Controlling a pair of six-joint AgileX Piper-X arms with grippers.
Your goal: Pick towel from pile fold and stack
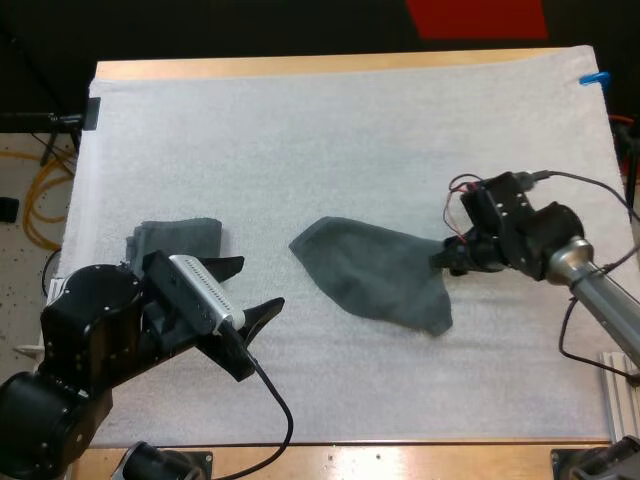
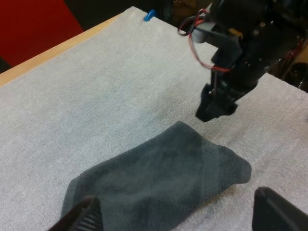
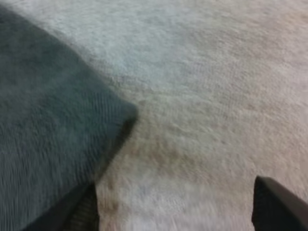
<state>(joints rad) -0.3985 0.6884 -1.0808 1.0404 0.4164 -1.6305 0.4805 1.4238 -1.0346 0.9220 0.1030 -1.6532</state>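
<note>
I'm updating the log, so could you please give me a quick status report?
Left gripper open, beside folded towel. Right gripper open at right edge of loose towel, not gripping. No obstruction seen.

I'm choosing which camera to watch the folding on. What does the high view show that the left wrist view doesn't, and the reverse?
High view, not left wrist: the folded stack on the white mat, just beyond my left gripper.
Left wrist, not high: a low look showing what appears to be a sliver of mat between the right gripper and the edge of the loose towel.
Both: the loose towel mid-mat, the right gripper by its edge, my left gripper open.
</note>
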